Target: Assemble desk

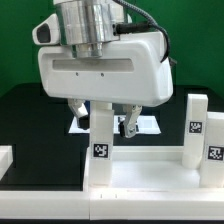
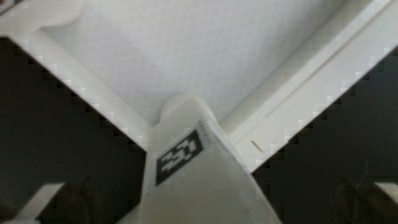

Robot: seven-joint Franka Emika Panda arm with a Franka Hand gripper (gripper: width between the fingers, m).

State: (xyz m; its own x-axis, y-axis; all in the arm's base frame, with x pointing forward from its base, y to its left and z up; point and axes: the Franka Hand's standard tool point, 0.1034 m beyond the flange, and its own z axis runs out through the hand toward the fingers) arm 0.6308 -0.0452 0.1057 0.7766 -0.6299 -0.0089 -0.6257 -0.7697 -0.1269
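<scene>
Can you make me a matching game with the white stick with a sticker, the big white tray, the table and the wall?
Things:
1. white plastic peg leg with a black-and-white square tag, the one nearest the exterior view's left
2. white plastic rimmed tray-like desk top
3. table surface
4. back wall

Colour or state:
a. green
b. lying flat
c. standing upright
d. black

Pairs: 1-c, 2-b, 3-d, 4-a

Four legs (image 1: 101, 135) stand upright in the desk top's (image 1: 140, 175) corners.
</scene>
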